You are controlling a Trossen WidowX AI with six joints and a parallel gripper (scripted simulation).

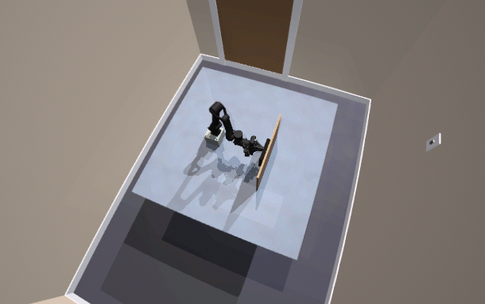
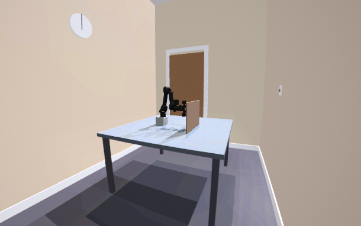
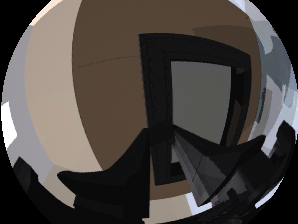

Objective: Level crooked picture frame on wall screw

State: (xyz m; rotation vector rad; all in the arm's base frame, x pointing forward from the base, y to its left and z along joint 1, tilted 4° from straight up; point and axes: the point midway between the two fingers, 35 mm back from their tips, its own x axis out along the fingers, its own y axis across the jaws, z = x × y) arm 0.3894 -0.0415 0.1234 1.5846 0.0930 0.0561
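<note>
The picture frame (image 3: 154, 76), black with a grey centre, hangs on the brown wall panel (image 3: 100, 103) (image 1: 274, 133) (image 2: 193, 116) that stands upright on the table. In the wrist view the frame looks tilted against the panel. From above it shows only as a thin dark edge (image 1: 265, 153) on the arm's side of the panel. My gripper (image 3: 158, 131) (image 1: 260, 148) (image 2: 184, 109) is shut on one black bar of the frame near a corner, with one finger on each side of it. The screw and the notched strip are hidden behind the frame.
The arm's grey base block (image 1: 214, 136) (image 2: 161, 120) stands on the pale blue table (image 1: 302, 119) (image 2: 213, 139), left of the panel. A brown door (image 2: 186, 83) is behind the table, and a wall clock (image 2: 80, 25) hangs high on the left.
</note>
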